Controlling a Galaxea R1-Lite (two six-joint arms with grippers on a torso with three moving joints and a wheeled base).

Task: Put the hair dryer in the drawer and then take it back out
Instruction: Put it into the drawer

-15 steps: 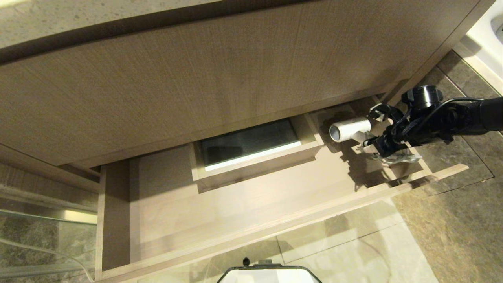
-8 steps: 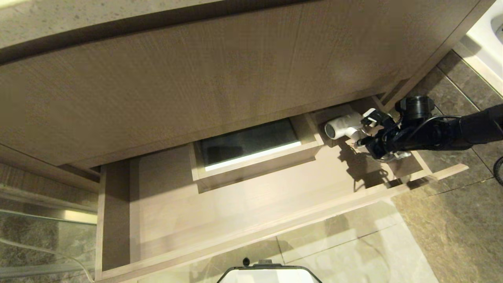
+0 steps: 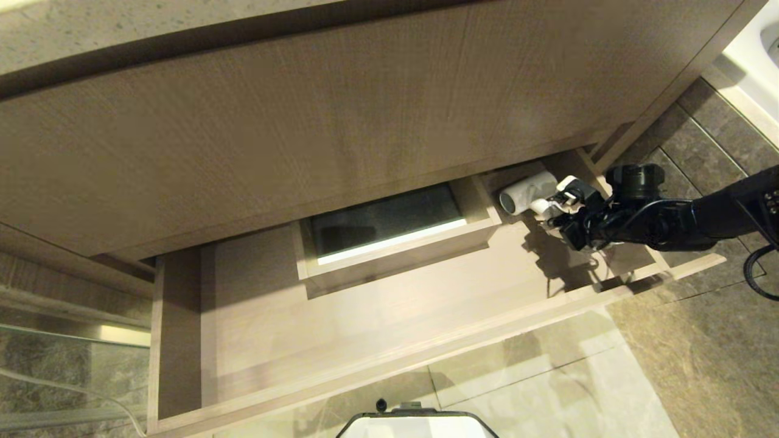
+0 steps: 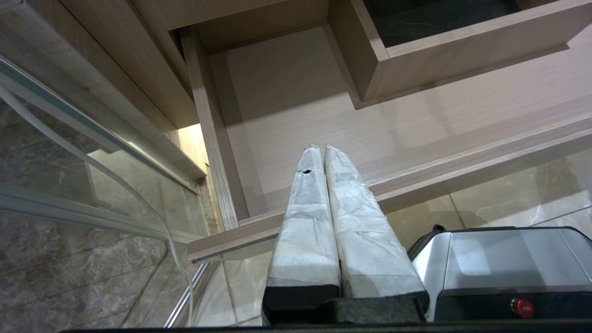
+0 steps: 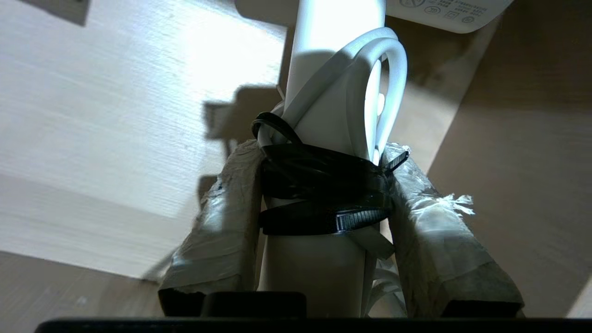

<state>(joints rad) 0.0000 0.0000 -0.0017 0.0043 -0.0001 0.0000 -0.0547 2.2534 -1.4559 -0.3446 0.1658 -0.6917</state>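
Drawer open, hair dryer held by its handle at the far right corner.

We note the drawer (image 3: 377,316) pulled out wide below the tall wood-grain panel (image 3: 341,121), its boxed cut-out (image 3: 389,228) at the far middle and a tiled floor (image 3: 669,365) on the near side. The right arm (image 3: 700,216) reaches in from the right. Its right gripper (image 3: 563,210) pinches the white handle of the hair dryer (image 3: 526,191), padded fingers (image 5: 222,217) pressed on either side where black cable ties (image 5: 323,199) bind the looped cord (image 5: 370,78). The barrel points left, its dark opening facing the cut-out's wall. We cannot tell whether it touches the drawer floor. The left gripper (image 4: 319,152) hangs over the drawer's near left front, fingers pressed together, holding nothing.
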